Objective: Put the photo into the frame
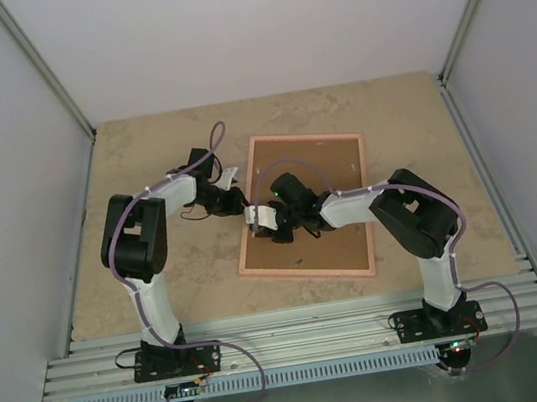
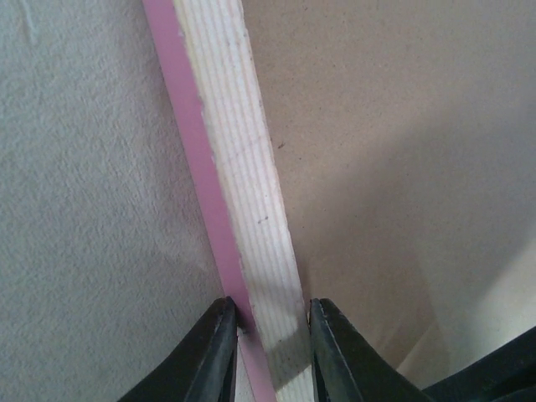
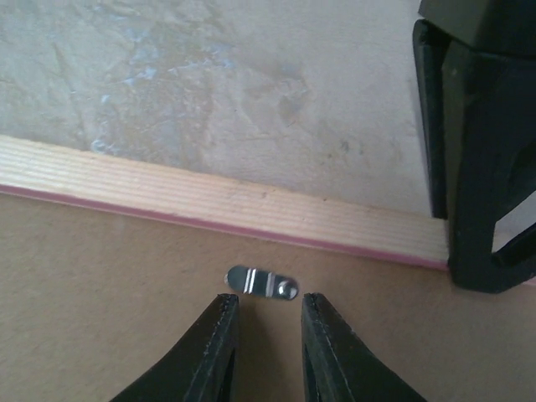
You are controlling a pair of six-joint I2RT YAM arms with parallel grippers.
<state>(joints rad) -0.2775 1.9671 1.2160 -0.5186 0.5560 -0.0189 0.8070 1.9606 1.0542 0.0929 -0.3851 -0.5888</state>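
the frame (image 1: 305, 138) lies face down a little right of the middle of the mottled beige table (image 1: 141, 159), its long sides running away from the arms with a slight tilt. its thin pink border surrounds a plain brown backing board (image 1: 329, 167).

the left gripper (image 2: 272, 314) straddles the frame's left rail about halfway along. one black finger sits against the pink outer edge and the other against the pale bare-wood inner face, so the pair appears clamped on the rail.

the right gripper (image 3: 266, 306) reaches in from the opposite side and hangs low over the backing board, just inside that same rail. its fingers stand narrowly apart with nothing between them. a small metal turn-tab (image 3: 261, 282) lies flat on the board just ahead of the fingertips. seen from the right wrist, the left gripper's dark fingers stand on the rail off to the right, near the tab but apart from it.

from above, the two arms meet at the frame's left edge, each bent at the elbow.
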